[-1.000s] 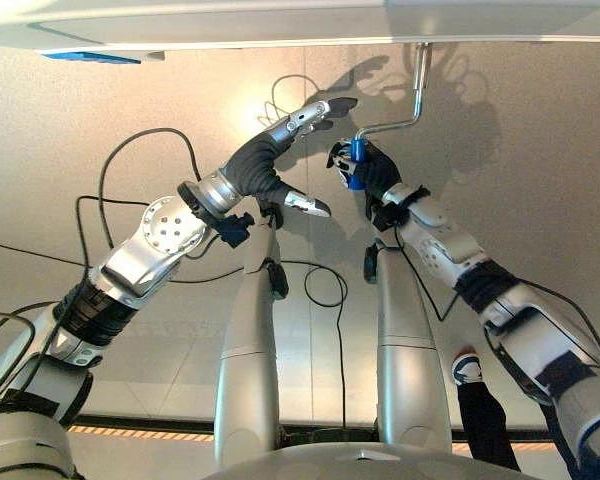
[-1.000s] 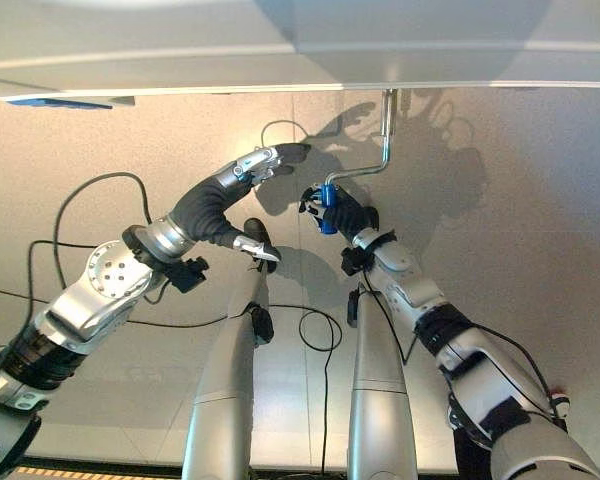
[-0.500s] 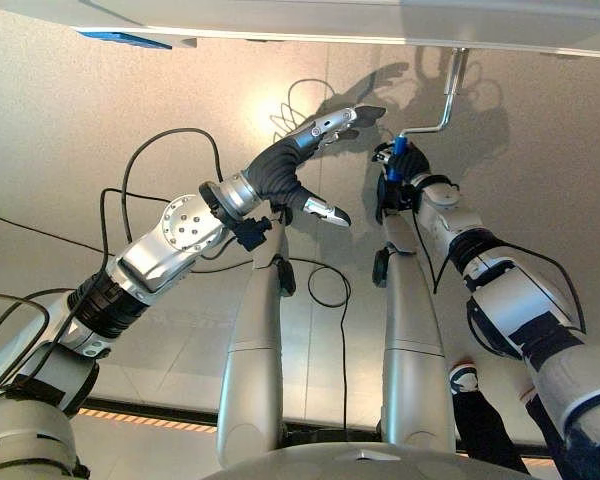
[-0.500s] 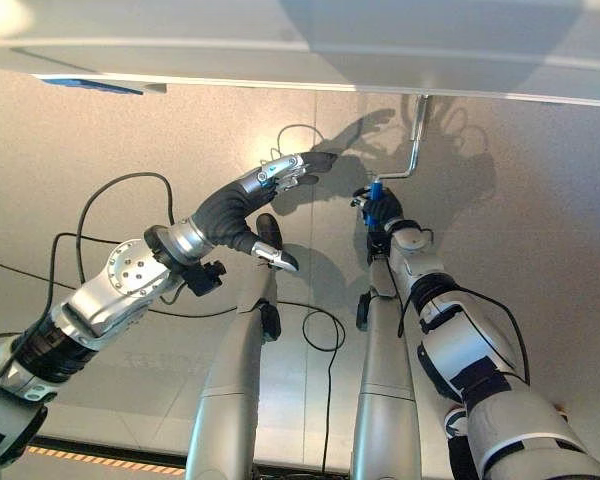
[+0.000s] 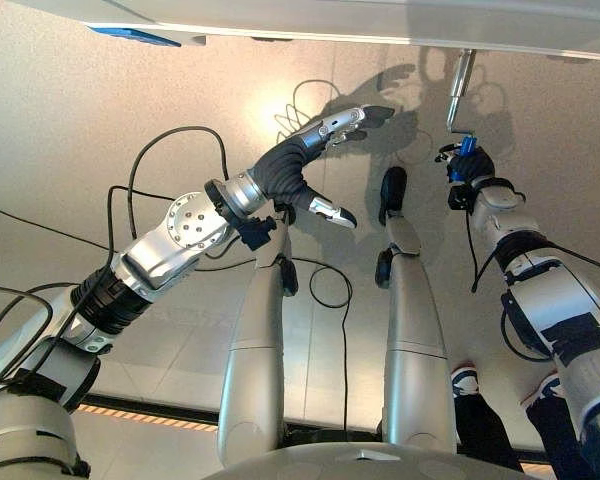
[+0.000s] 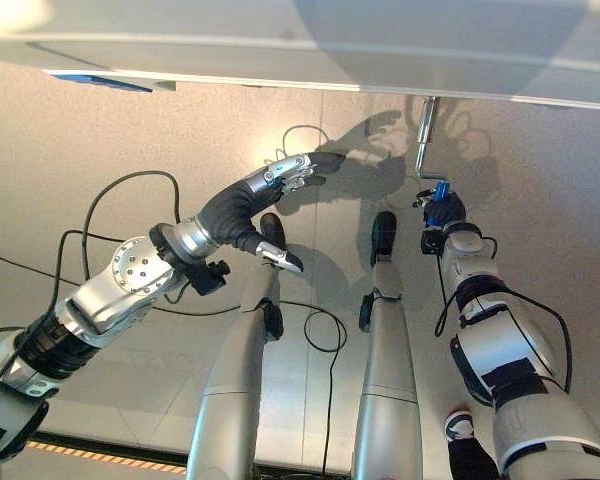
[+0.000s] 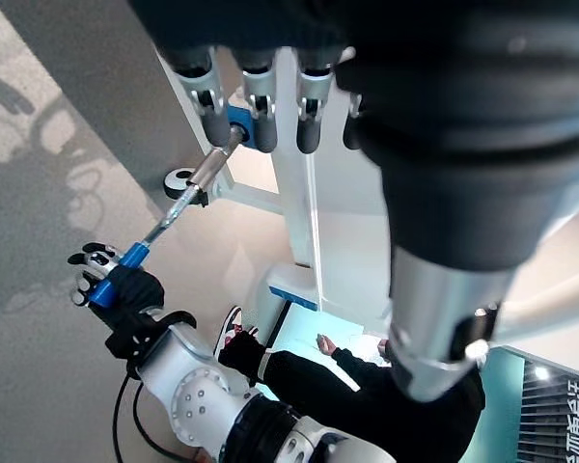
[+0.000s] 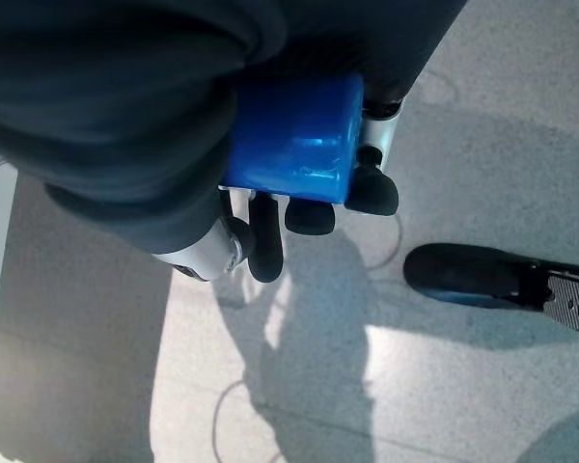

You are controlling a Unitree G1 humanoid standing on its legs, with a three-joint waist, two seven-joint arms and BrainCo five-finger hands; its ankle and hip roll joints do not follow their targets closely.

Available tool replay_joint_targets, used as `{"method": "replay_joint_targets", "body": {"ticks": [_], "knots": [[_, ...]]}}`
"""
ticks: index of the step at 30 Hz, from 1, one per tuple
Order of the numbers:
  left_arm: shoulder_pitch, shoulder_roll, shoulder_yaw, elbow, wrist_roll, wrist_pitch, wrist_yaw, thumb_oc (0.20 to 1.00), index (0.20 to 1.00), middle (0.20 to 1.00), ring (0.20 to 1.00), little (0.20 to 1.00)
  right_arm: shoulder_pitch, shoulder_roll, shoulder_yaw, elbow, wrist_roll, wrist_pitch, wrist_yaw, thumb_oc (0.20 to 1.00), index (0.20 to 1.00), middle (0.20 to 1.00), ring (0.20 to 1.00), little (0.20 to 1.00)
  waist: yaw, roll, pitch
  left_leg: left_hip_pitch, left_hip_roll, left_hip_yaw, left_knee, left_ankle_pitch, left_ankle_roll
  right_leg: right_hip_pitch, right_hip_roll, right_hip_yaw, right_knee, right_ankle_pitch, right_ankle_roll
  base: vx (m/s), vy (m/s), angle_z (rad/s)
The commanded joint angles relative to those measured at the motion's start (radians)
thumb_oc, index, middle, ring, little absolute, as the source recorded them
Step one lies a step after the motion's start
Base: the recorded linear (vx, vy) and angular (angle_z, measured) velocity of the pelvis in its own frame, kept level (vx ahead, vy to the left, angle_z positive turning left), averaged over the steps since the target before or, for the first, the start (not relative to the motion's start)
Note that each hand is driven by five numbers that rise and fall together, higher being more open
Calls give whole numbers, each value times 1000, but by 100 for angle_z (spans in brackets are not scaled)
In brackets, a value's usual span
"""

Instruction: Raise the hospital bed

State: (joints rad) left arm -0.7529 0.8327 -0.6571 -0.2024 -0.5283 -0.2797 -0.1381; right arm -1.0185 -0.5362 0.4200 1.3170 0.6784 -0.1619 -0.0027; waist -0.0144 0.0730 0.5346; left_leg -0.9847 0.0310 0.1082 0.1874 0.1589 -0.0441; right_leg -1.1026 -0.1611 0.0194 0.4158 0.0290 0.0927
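The bed's pale underside [image 5: 380, 20] runs along the top edge. A silver crank rod [image 5: 459, 92] hangs from it and ends in a blue handle [image 5: 466, 146]. My right hand [image 5: 472, 166] is shut on that handle, its dark-tipped fingers [image 8: 314, 217] curled round the blue grip [image 8: 294, 135]. My left hand [image 5: 315, 145] is held in the air to the left of the crank, fingers straight and spread, touching nothing. The left wrist view shows the rod [image 7: 188, 193], the blue handle [image 7: 130, 256] and my right hand [image 7: 116, 285] past my left fingers [image 7: 261, 106].
A person in dark clothes [image 7: 367, 386] stands beside me; their shoe [image 5: 467, 380] and dark trouser leg show at the lower right. A white bed post with a caster [image 7: 183, 178] stands near the crank. A blue part [image 5: 130, 35] sits under the bed at upper left.
My right hand has swung the blue handle to the right, from left of the crank rod to just below it. The left hand has barely moved. The camera has shifted a little.
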Motion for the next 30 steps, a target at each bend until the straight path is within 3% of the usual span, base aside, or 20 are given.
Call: {"method": "replay_joint_targets", "body": {"ticks": [1, 6, 10, 12, 14, 15, 20, 25, 30], "knots": [[25, -6, 17, -67, -17, -48, -12, 1000, 1000, 1000, 1000, 1000, 76, -131, -34, 62, 14, 9, -40, 200, 200, 200, 200, 200, -52, 68, -15, 42, -14, -1, 125, -146, -9, 74, 24, -33, -120, 79, 71, 0, 0, 0], [30, 17, 26, -72, -14, -48, -16, 1000, 1000, 1000, 1000, 1000, 139, -183, -81, 59, 29, -1, -51, 200, 200, 200, 200, 200, -61, 62, -15, 43, -15, -2, 127, -150, -8, 75, 26, -33, -120, 77, 71, 0, 0, 0], [54, 31, 58, -84, -21, -55, -12, 1000, 1000, 1000, 1000, 1000, 213, -207, -129, -63, 103, -53, -67, 200, 200, 200, 200, 200, -74, 52, -15, 42, -14, -2, 128, -150, -9, 75, 29, -30, -119, 76, 71, 0, 0, 0], [96, 36, 117, -92, -10, -57, -1, 1000, 1000, 1000, 1000, 1000, 364, -210, -188, -403, 155, -135, -77, 200, 200, 200, 200, 200, -98, 31, -15, 35, -11, 0, 130, -150, -9, 65, 31, -28, -118, 78, 73, 0, 0, 0], [112, 36, 131, -95, -5, -54, 3, 1000, 1000, 1000, 1000, 1000, 433, -208, -230, -533, 162, -162, -89, 200, 200, 200, 200, 200, -104, 25, -15, 36, -12, 0, 132, -152, -8, 65, 31, -26, -116, 77, 73, 1, 1, 2], [141, 38, 169, -92, 6, -56, 12, 1000, 1000, 1000, 1000, 1000, 540, -195, -314, -752, 172, -216, -84, 200, 200, 200, 200, 200, -118, 15, -15, 32, -11, 0, 133, -154, -7, 62, 30, -25, -115, 77, 74, 0, 0, 0], [186, 56, 242, -97, 15, -60, 11, 1000, 1000, 1000, 1000, 1000, 660, -144, -461, -1069, 215, -320, -57, 200, 200, 200, 200, 200, -137, -1, -15, 28, -9, 2, 132, -158, -6, 57, 32, -20, -114, 76, 77, 3, 7, -4], [229, 78, 295, -134, -1, -57, -2, 1000, 1000, 1000, 1000, 1000, 707, -85, -482, -1277, 276, -352, 9, 200, 200, 200, 200, 200, -146, -12, -15, 22, -9, 4, 138, -160, -6, 53, 34, -17, -111, 77, 78, -4, 5, -6], [257, 89, 324, -159, -32, -63, -17, 1000, 1000, 1000, 1000, 1000, 723, -88, -411, -1413, 304, -326, 88, 200, 200, 200, 200, 200, -146, -18, -15, 15, -6, 4, 143, -158, -7, 50, 36, -17, -111, 82, 77, 0, 0, 0]]}}
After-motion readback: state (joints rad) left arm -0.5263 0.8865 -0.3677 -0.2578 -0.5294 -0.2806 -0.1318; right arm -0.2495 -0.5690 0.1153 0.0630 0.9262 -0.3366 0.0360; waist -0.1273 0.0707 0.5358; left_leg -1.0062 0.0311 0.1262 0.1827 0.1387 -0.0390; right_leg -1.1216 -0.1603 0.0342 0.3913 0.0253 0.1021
